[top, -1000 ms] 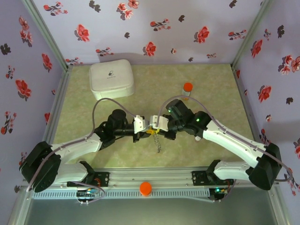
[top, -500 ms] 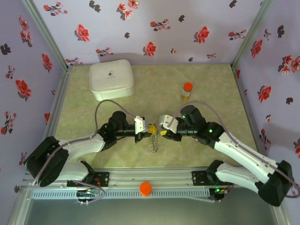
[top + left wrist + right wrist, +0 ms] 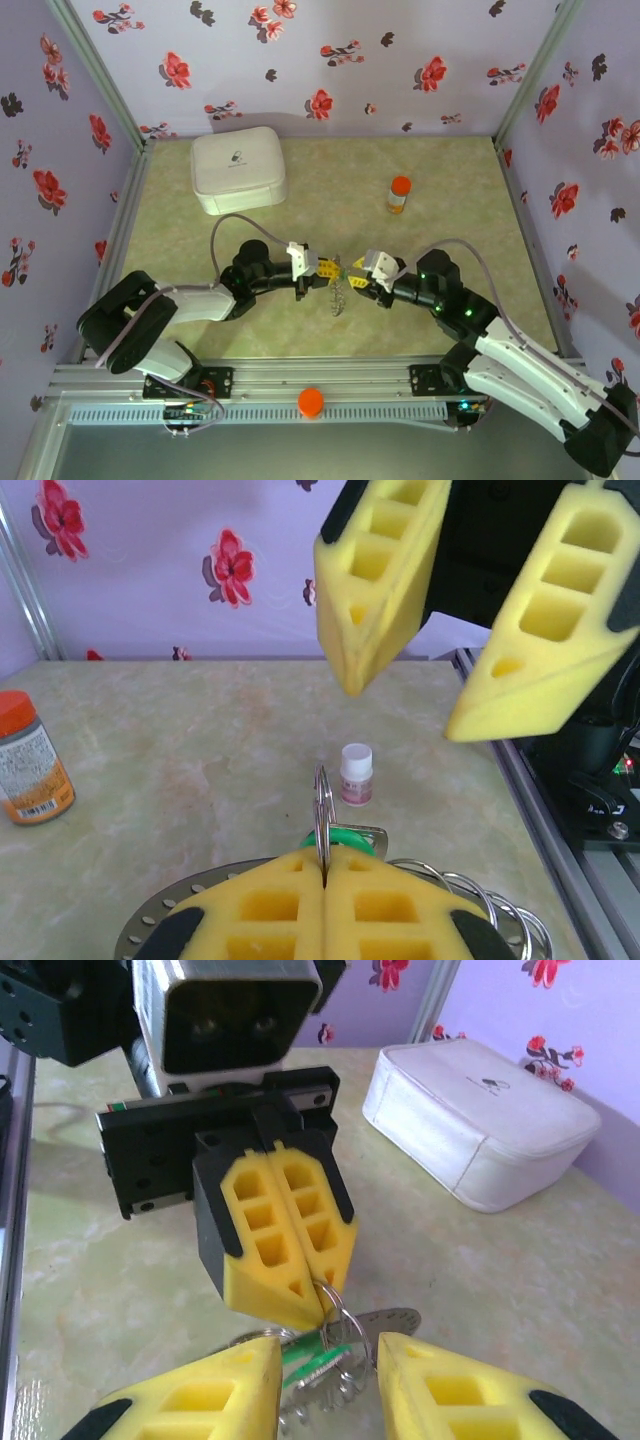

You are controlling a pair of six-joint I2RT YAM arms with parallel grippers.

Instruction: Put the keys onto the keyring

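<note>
My left gripper [image 3: 328, 268] [image 3: 324, 865] is shut on the keyring [image 3: 322, 798], a thin silver ring standing edge-on between its yellow fingertips. In the right wrist view the same ring [image 3: 338, 1312] pokes out under the left fingers [image 3: 285, 1230]. The keys hang from it: a green-headed key [image 3: 322, 1352] [image 3: 345, 837] and a flat metal blade, with more linked rings [image 3: 338, 297] dangling below. My right gripper [image 3: 357, 272] [image 3: 328, 1385] [image 3: 400, 710] faces the left one, open, its jaws either side of the bunch without touching it.
An orange-capped bottle [image 3: 399, 194] [image 3: 30, 760] stands at the back right. A white zipped case [image 3: 238, 169] [image 3: 480, 1120] lies at the back left. A small white-capped vial [image 3: 355, 773] stands on the mat beyond the left fingers. An orange ball [image 3: 311, 401] sits on the front rail.
The right gripper has opened and drawn back to the right of the left gripper. Both grippers are about as far from the front edge as before. The left gripper stays shut on the ring.
</note>
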